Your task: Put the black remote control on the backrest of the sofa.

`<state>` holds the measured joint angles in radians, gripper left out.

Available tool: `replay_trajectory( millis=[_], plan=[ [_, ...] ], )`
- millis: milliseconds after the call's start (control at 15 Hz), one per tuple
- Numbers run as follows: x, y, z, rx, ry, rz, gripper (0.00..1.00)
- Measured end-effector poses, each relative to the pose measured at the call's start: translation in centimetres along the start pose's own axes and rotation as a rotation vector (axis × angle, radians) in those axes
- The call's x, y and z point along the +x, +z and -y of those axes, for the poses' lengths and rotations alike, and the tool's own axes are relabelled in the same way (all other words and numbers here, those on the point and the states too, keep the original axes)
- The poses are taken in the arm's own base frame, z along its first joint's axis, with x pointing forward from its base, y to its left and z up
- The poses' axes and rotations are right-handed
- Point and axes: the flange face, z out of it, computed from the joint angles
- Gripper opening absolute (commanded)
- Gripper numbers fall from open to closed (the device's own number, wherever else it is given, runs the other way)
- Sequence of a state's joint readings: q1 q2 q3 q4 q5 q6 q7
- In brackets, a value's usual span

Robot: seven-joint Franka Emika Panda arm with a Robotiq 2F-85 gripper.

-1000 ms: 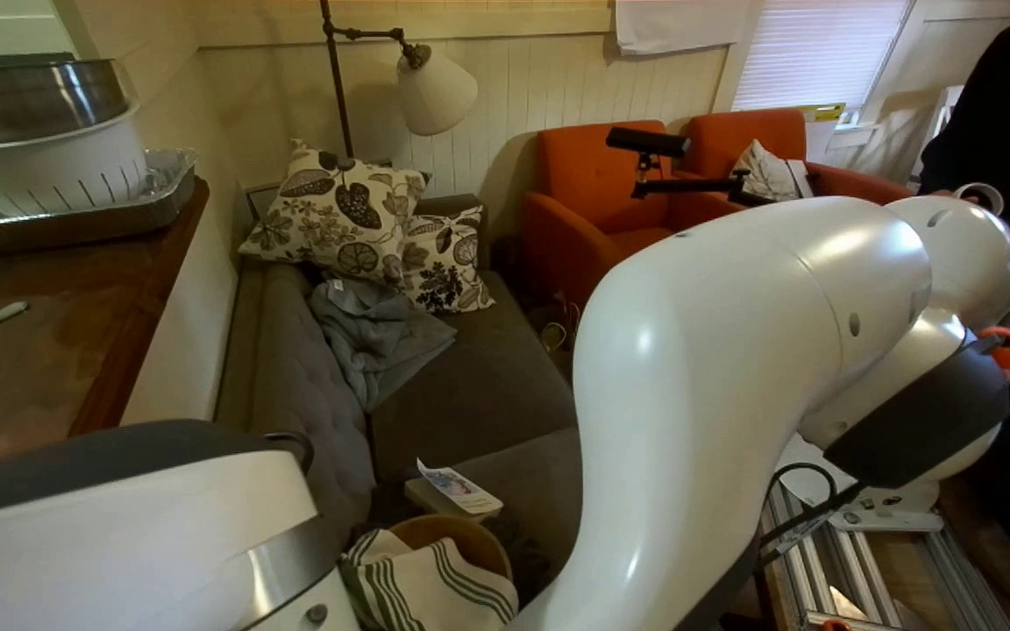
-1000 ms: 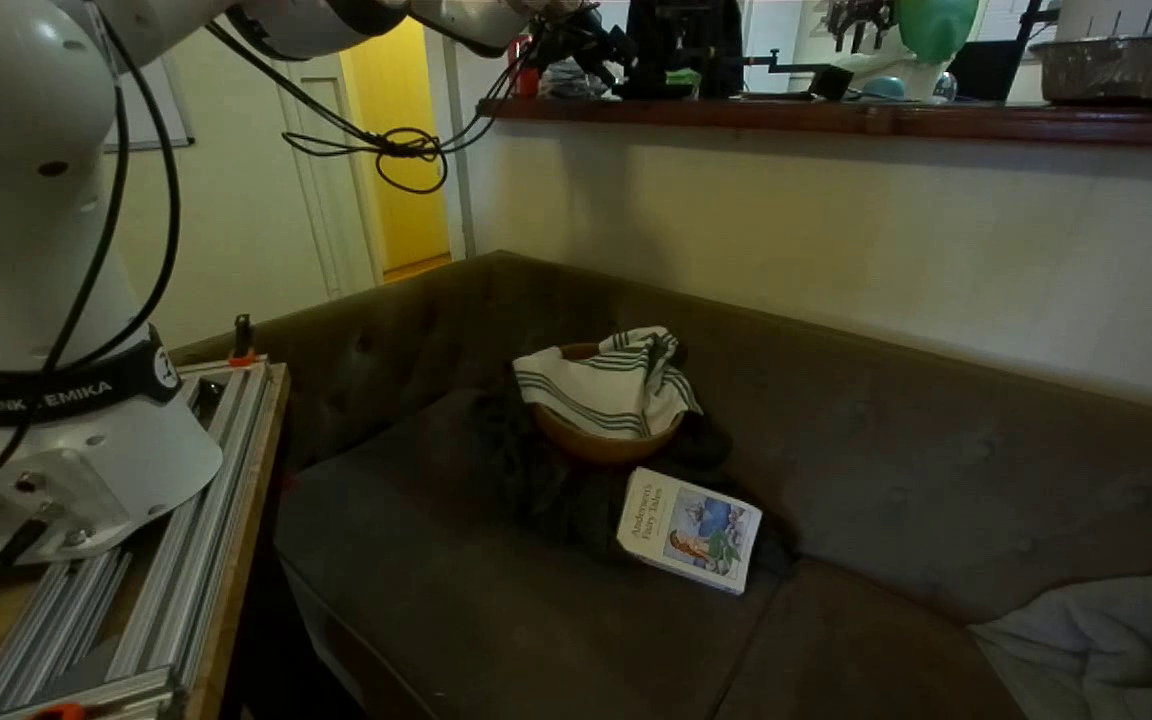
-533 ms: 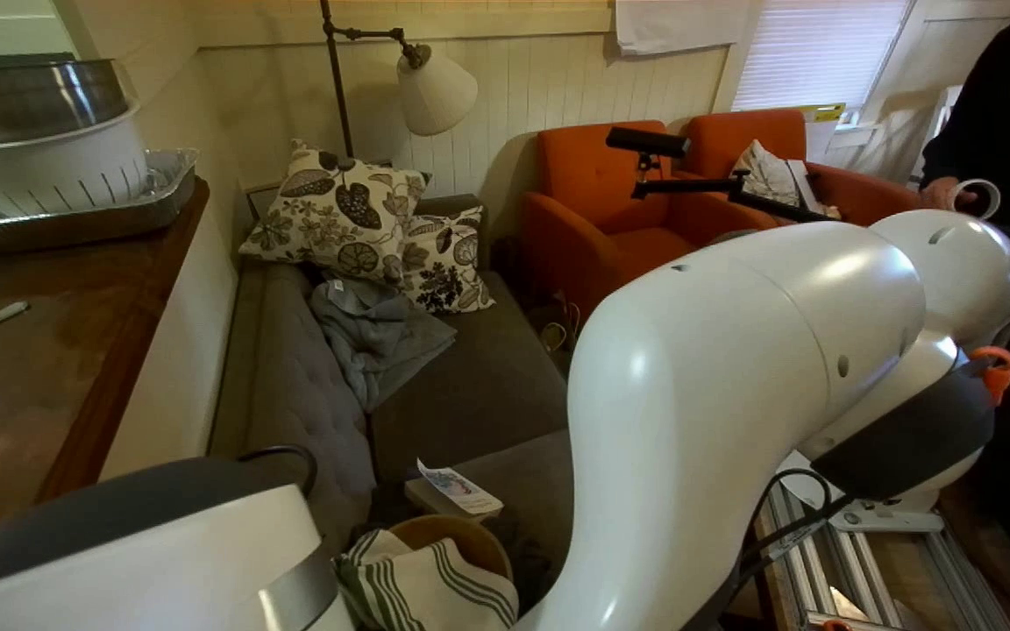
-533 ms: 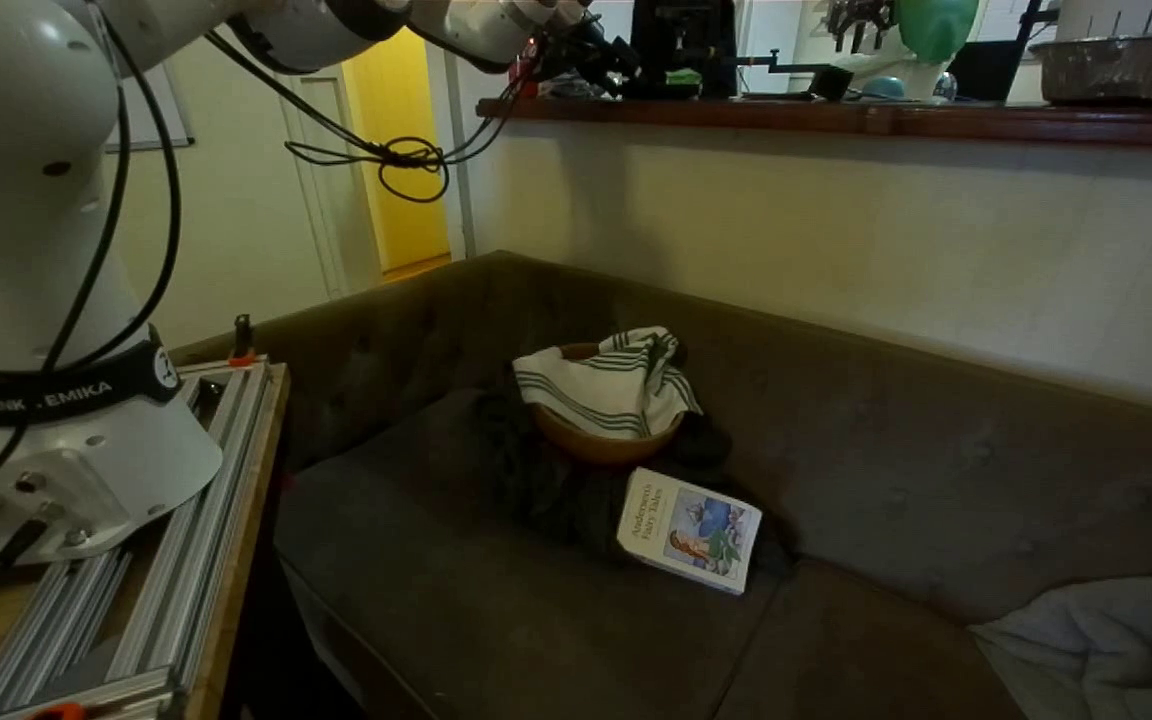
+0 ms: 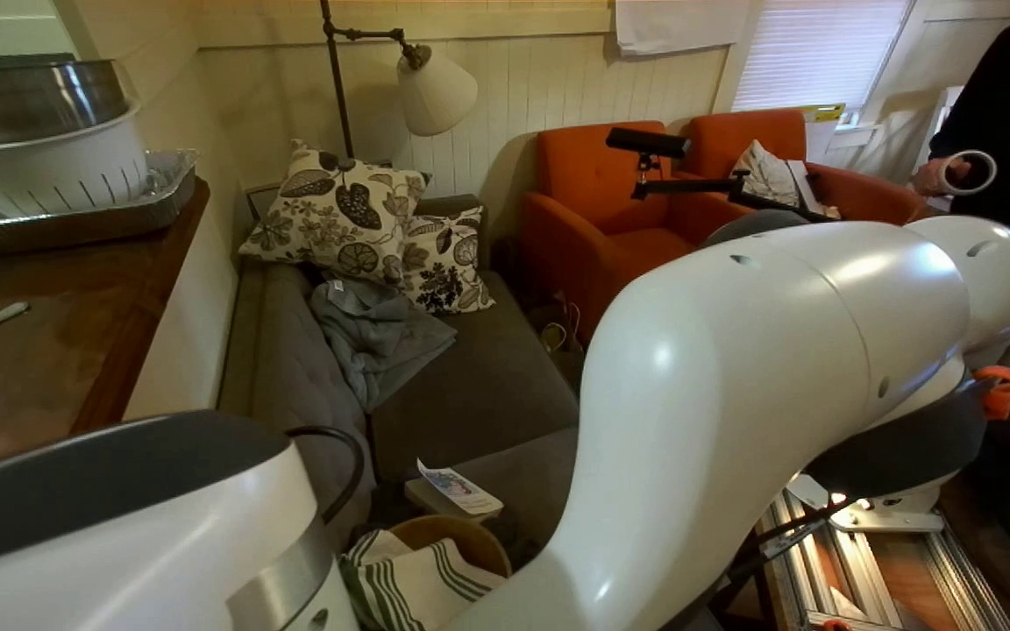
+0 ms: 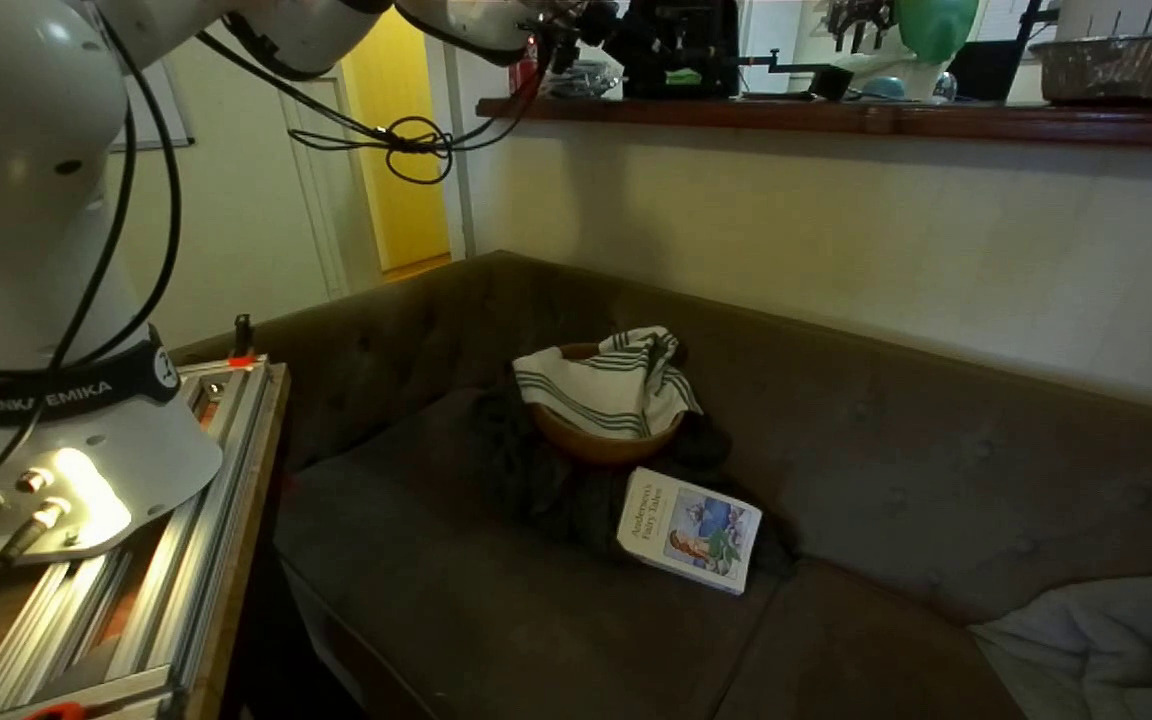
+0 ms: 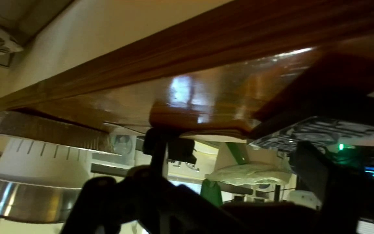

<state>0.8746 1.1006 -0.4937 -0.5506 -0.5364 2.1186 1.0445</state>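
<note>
The sofa shows in both exterior views, with its backrest (image 5: 281,386) along the wall; the backrest (image 6: 896,400) has a bare top edge. I cannot make out the black remote control in any view; it is hidden or out of view. My gripper (image 6: 636,42) is dark and hard to separate from the black things behind it, at the wooden counter (image 6: 866,122) above the sofa. In the upside-down wrist view the gripper (image 7: 234,146) has its two dark fingers wide apart. I see nothing held between them, only the counter's far side and background things.
A bowl with a striped towel (image 6: 606,400) and a book (image 6: 691,530) are on the seat. A grey blanket (image 5: 373,333) and patterned cushions (image 5: 338,210) are farther along. A foil tray (image 7: 54,131) with a white colander stands on the counter. A person holds a white ring (image 5: 970,173).
My gripper has shifted a little right along the counter in an exterior view, and the arm's elbow has turned. Bright light now falls on the robot's base. The person's hand has come into view.
</note>
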Motion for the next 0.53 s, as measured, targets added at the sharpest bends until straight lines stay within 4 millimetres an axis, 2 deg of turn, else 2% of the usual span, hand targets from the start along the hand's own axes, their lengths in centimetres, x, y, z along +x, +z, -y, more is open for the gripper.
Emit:
replay_trajectory(
  millis=[200, 533],
  plan=[
    [0.3, -0.7, 0.0, 0.004, 0.012, 0.018, 1.0],
    [-0.6, -3.5, 3.0, 0.205, 0.012, 0.052, 1.0]
  ],
)
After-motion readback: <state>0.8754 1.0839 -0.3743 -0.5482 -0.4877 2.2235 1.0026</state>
